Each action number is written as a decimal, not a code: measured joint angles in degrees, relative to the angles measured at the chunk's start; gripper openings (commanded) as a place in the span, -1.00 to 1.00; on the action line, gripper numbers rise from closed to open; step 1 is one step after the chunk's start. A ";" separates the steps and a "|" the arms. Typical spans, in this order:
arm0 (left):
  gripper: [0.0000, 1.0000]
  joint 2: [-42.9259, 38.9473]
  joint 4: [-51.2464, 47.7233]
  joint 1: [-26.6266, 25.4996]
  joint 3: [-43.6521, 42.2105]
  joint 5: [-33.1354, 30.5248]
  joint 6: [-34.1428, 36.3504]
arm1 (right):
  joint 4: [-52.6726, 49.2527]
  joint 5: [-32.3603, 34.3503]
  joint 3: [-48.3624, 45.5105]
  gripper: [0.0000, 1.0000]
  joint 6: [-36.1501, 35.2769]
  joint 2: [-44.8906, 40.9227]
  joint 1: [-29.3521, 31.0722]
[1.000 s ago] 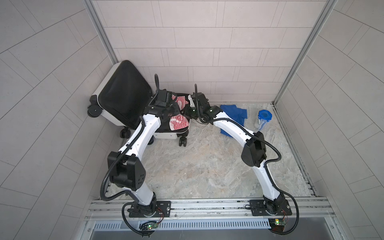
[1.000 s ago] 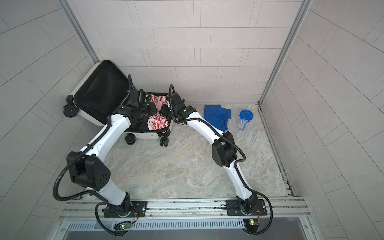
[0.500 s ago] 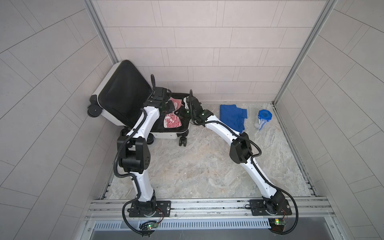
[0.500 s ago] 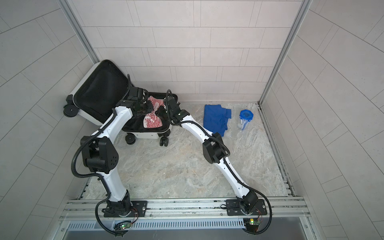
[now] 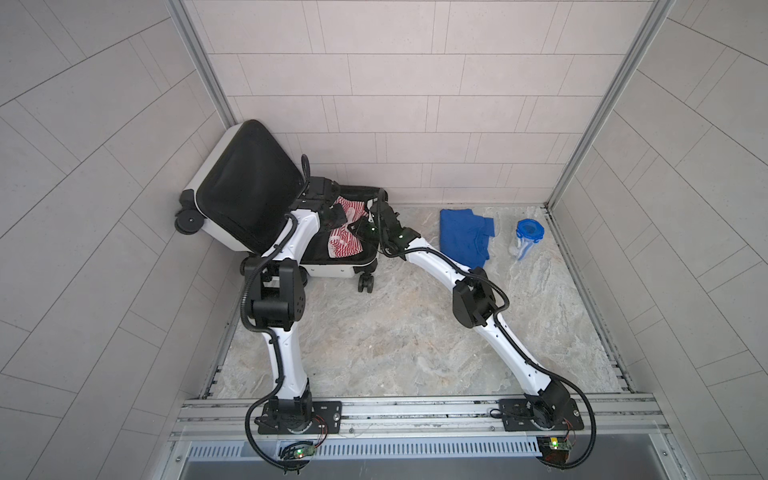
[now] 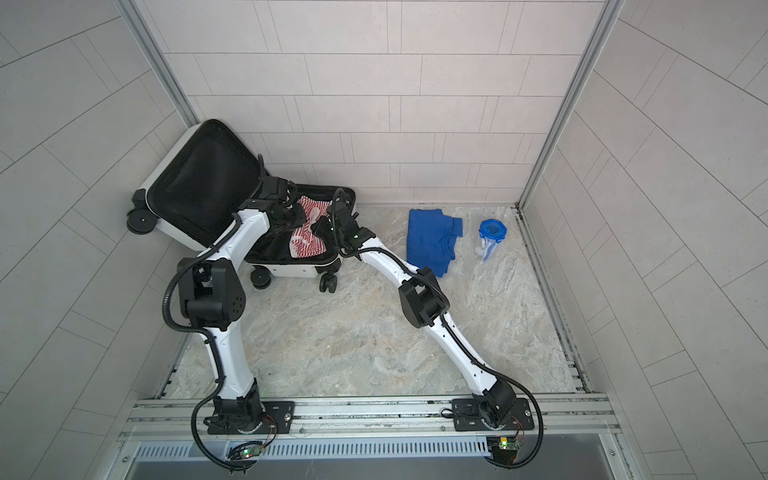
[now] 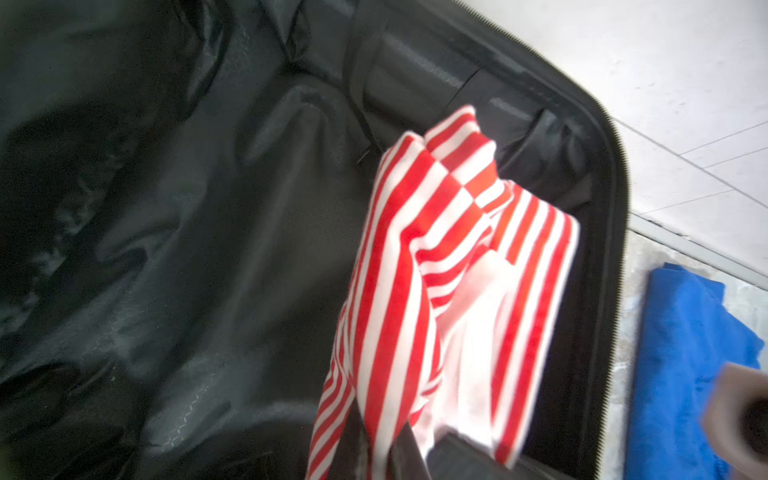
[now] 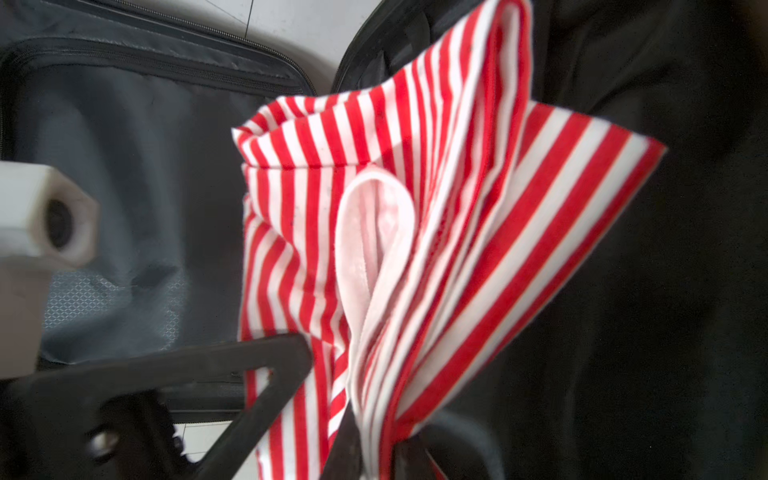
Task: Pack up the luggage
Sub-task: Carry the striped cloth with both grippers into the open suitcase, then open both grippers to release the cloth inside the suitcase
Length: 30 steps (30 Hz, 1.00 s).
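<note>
The luggage (image 5: 328,272) (image 6: 295,271), a small white hard-shell suitcase, lies open at the back left with its black-lined lid (image 5: 249,195) leaning on the wall. A red-and-white striped garment (image 5: 345,245) (image 6: 307,245) hangs over the open base half. My left gripper (image 5: 336,215) (image 7: 399,436) is shut on one edge of it. My right gripper (image 5: 365,225) (image 8: 365,440) is shut on the other edge, close beside the left one. The striped garment (image 7: 436,270) (image 8: 415,208) droops in folds above the black lining (image 7: 187,249).
A folded blue garment (image 5: 463,237) (image 6: 432,241) lies on the marble floor to the right of the case. A clear container with a blue lid (image 5: 528,239) (image 6: 491,239) stands beyond it near the right wall. Tiled walls enclose the back and both sides.
Both grippers have moved a little to the left. They have carried the striped garment slightly left and deeper over the open case. Both grips have held.
</note>
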 measured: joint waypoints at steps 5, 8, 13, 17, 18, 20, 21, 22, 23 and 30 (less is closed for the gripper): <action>-1.00 2.80 0.98 0.26 0.00 -0.09 0.00 | -0.31 1.40 0.00 -0.73 -0.81 0.00 0.20; -1.00 4.85 1.55 0.50 0.04 -0.09 0.00 | -0.79 1.95 0.09 -0.37 -1.09 0.00 0.20; -1.00 8.13 1.53 1.14 0.79 -0.07 0.13 | -2.84 3.15 0.33 0.28 -1.68 0.00 0.15; -1.00 10.56 0.85 1.77 2.56 -0.39 0.44 | -3.30 3.45 0.44 0.41 -2.69 0.00 -0.13; -1.00 11.06 0.55 1.84 2.91 -0.48 0.52 | -3.67 3.56 0.44 0.42 -2.93 0.00 -0.13; -1.00 11.78 -0.04 1.99 3.56 -0.55 0.66 | -4.72 3.87 0.44 0.43 -3.63 -0.11 -0.11; -1.00 11.93 -0.37 2.10 3.82 -0.63 0.68 | -5.25 4.02 0.44 0.44 -3.93 -0.15 -0.09; -1.00 12.02 -0.70 2.25 4.13 -0.72 0.70 | -5.60 4.13 0.44 0.45 -4.15 -0.31 -0.07; -1.00 12.11 -0.92 2.32 4.42 -0.79 0.81 | -5.95 4.24 0.44 0.46 -4.39 -0.50 -0.07; -0.37 12.37 -3.17 2.67 7.82 -2.40 2.16 | -10.97 5.38 0.44 0.50 -7.34 -5.05 0.20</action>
